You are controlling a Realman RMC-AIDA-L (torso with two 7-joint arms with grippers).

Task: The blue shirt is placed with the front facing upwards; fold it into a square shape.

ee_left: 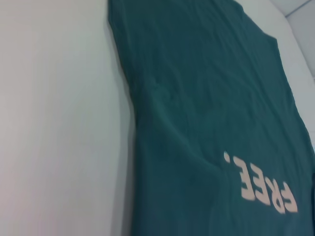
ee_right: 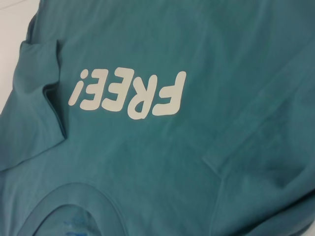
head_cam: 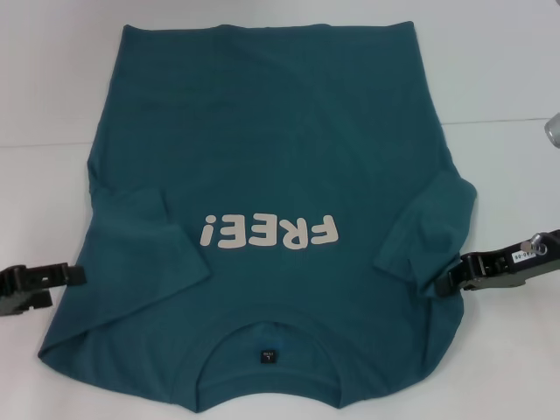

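Shirt [head_cam: 289, 131] front up, sleeves folded in | lettering [head_cam: 269, 232] "FREE!" | left claw [head_cam: 77, 275]: open, right claw [head_cam: 444, 284]: shut, grip on the sleeve unclear

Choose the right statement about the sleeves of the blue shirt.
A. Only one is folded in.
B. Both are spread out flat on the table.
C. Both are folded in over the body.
C: in the head view both sleeves of the blue shirt lie folded inward over the body, either side of the "FREE!" lettering.

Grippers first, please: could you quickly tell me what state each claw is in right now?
Left claw: at the blue shirt's left edge, open.
Right claw: at the shirt's right sleeve, shut, whether on the cloth cannot be told.
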